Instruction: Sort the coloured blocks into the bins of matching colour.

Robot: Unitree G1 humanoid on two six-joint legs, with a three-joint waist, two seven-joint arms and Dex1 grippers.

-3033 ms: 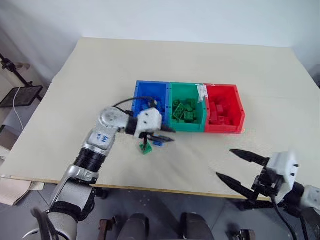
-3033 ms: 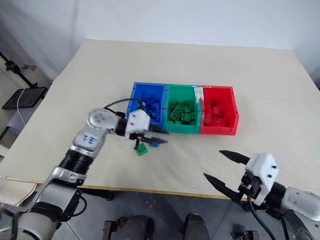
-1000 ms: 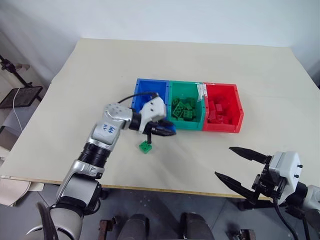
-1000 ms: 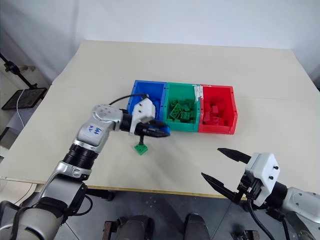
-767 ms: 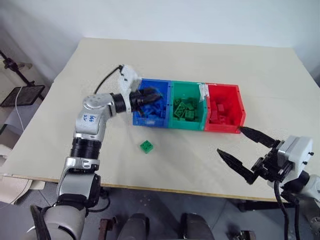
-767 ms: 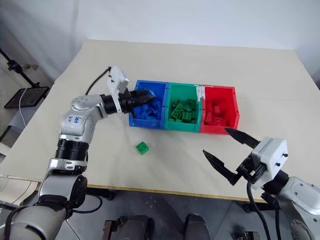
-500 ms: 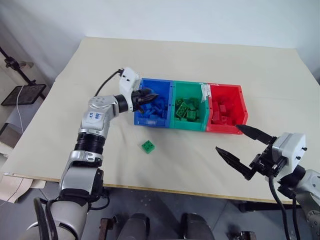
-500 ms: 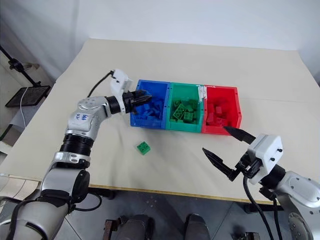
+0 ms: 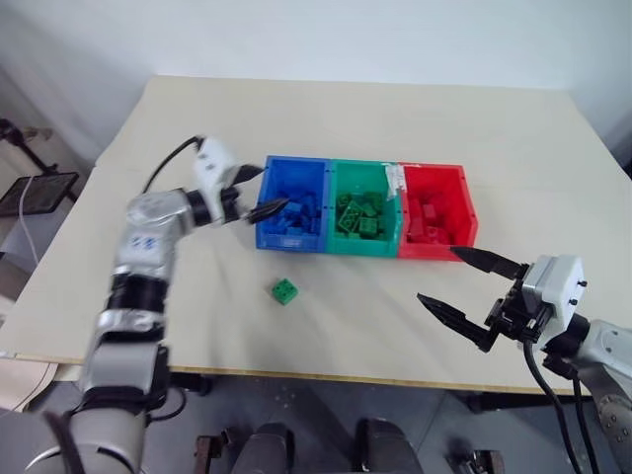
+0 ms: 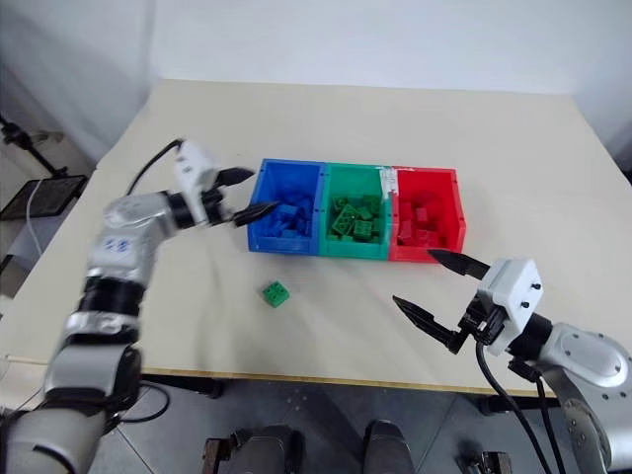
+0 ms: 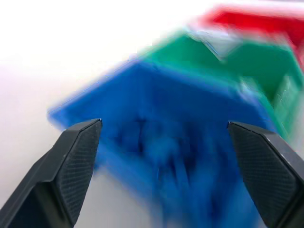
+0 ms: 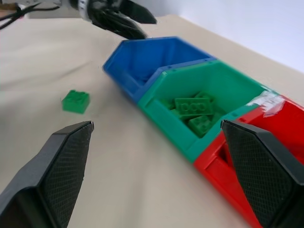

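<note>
Beige table (image 9: pixel 395 128), both grippers' jaws wide, empty, left gripper (image 9: pixel 259 193) beside blue bin (image 9: pixel 269 188)

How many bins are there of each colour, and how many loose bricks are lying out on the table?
Blue bin: 1
Green bin: 1
Red bin: 1
Loose green brick on the table: 1
Total: 4 (bricks heaped inside the bins not counted, too piled up to tell)
</note>
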